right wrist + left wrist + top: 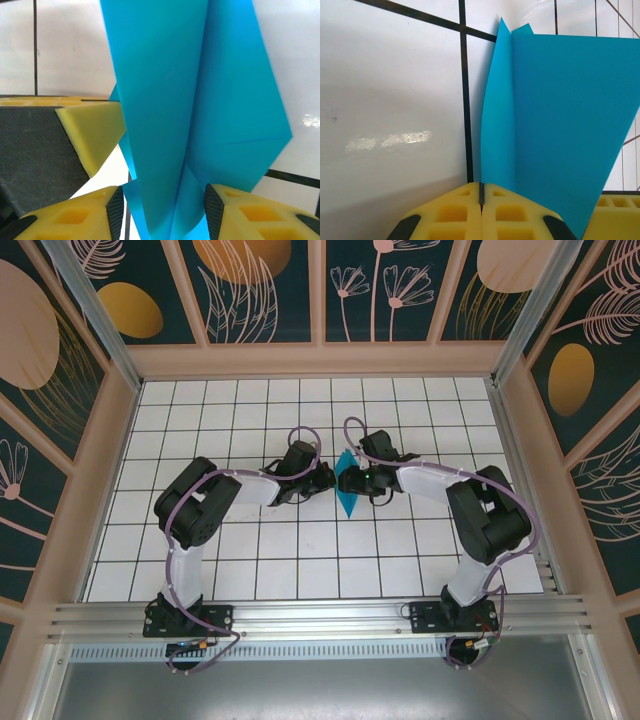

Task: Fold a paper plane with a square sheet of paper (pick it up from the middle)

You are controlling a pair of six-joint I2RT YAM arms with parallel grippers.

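Folding is partly done: the paper (347, 498), creased into a layered pointed shape but not yet a finished plane, stands pinched at its edge in the clenched left gripper (481, 192), with the released right gripper (160, 215) straddling it, jaws apart.

folded teal paper (560, 125) in left claw (481, 189)

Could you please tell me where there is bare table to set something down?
Free: the white gridded tabletop along the far wall, and the near rows between the arm bases. Crowded: the centre, where left fingers and right fingers meet at the folded teal-blue paper.
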